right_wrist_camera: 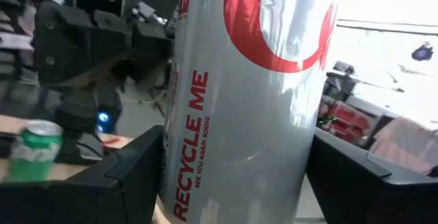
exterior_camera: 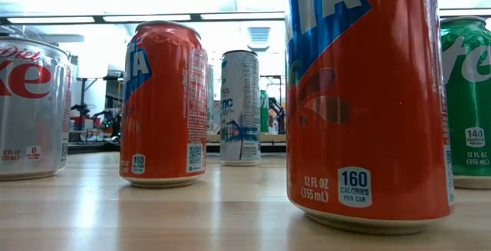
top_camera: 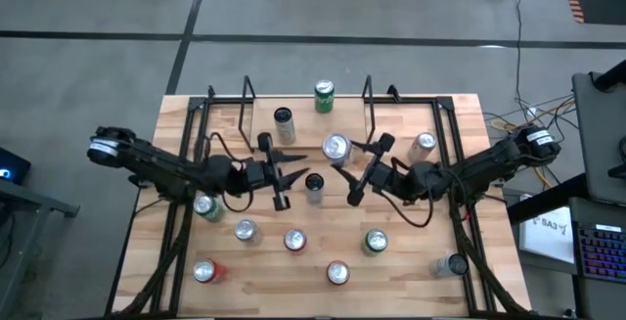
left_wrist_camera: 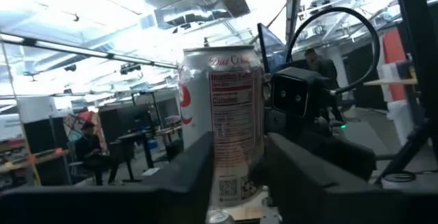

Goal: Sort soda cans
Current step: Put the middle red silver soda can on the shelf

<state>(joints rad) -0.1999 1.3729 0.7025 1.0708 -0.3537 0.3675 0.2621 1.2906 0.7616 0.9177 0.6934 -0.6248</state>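
Overhead, two dark arms meet at the table's centre among scattered soda cans [top_camera: 294, 239]. The right gripper [top_camera: 344, 173] holds a silver can [top_camera: 335, 148] with red lettering, its fingers clamped on both sides. The left gripper [top_camera: 290, 176] faces that can, fingers partly open; whether they touch it I cannot tell. Judgement: keep the can upright, and let one gripper release only once the other holds firmly.

The table [top_camera: 411, 281] carries scattered soda cans [top_camera: 294, 240], most in its near half and a few toward the far edge. At the middle, the left tool [top_camera: 287, 176] and right tool [top_camera: 346, 171] face each other, one can [top_camera: 335, 148] raised between the right one's fingers.
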